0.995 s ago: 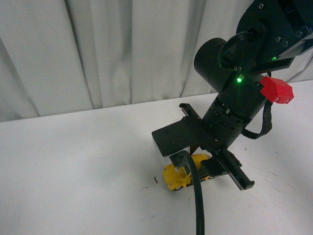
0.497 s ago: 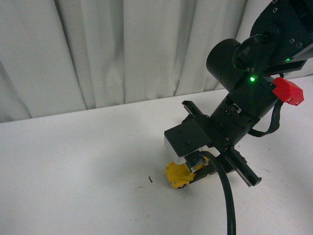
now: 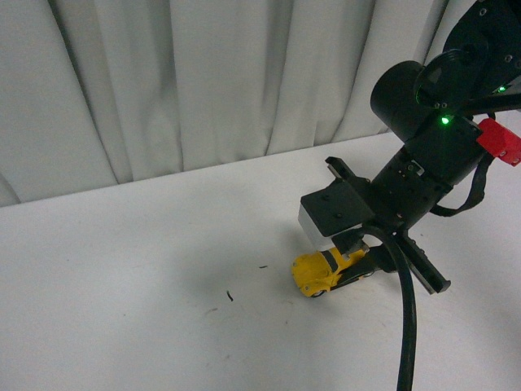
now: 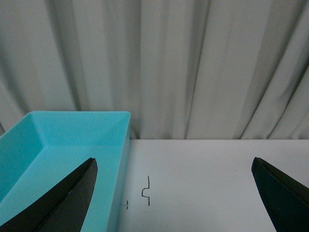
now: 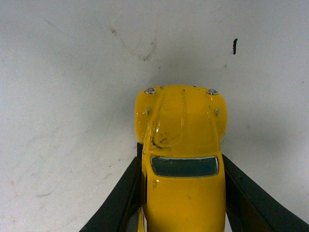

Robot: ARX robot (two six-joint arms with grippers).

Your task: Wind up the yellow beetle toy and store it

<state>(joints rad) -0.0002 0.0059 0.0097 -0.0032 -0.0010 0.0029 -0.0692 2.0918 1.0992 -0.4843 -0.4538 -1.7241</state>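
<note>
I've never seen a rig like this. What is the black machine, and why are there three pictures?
It is a robot with two arms. The wide picture comes from a camera on its body: the black right arm reaches down to a white table. The other two come from cameras on its wrists. The right gripper is shut on the yellow beetle toy, a small car at the table. The left gripper hangs open and empty near a turquoise bin.
</note>
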